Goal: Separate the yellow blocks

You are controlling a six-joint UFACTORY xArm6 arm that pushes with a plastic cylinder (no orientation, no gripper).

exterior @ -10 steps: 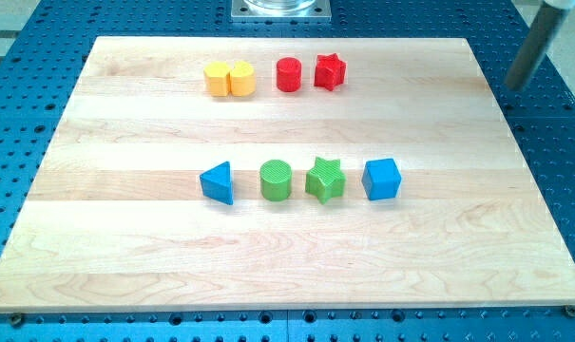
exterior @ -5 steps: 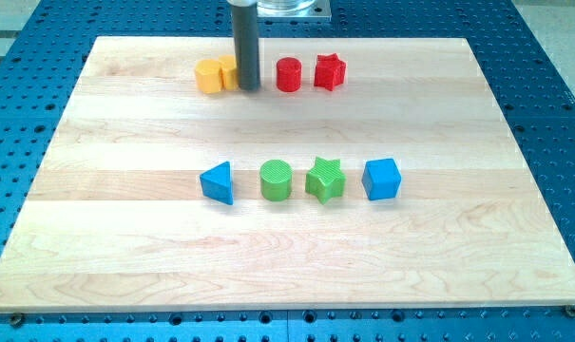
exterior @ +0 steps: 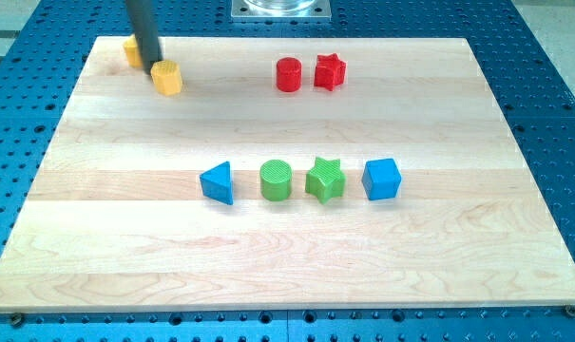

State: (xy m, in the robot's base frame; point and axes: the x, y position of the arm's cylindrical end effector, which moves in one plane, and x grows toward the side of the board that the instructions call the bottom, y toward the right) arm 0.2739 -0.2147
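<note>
The two yellow blocks sit near the far-left corner of the desk (exterior: pixel 68 237). One yellow block (exterior: pixel 167 78) lies just inside the top edge, partly hidden behind the rod; the other yellow block (exterior: pixel 131 51) is in plain view. A visible gap separates them, and the rod stands in that gap. This placement suggests the separation is largely achieved.

My tip (exterior: pixel 152 63) rests between the two yellow blocks, close to both; contact with either cannot be confirmed. The arm carries no gripper, so there is nothing to open, close or clamp: the rod only pushes.

The remaining blocks stand well apart from the tip: red cylinder (exterior: pixel 288 74), red star (exterior: pixel 330 71), blue triangle (exterior: pixel 218 182), green cylinder (exterior: pixel 277 180), green star (exterior: pixel 324 180), blue cube (exterior: pixel 381 179).
</note>
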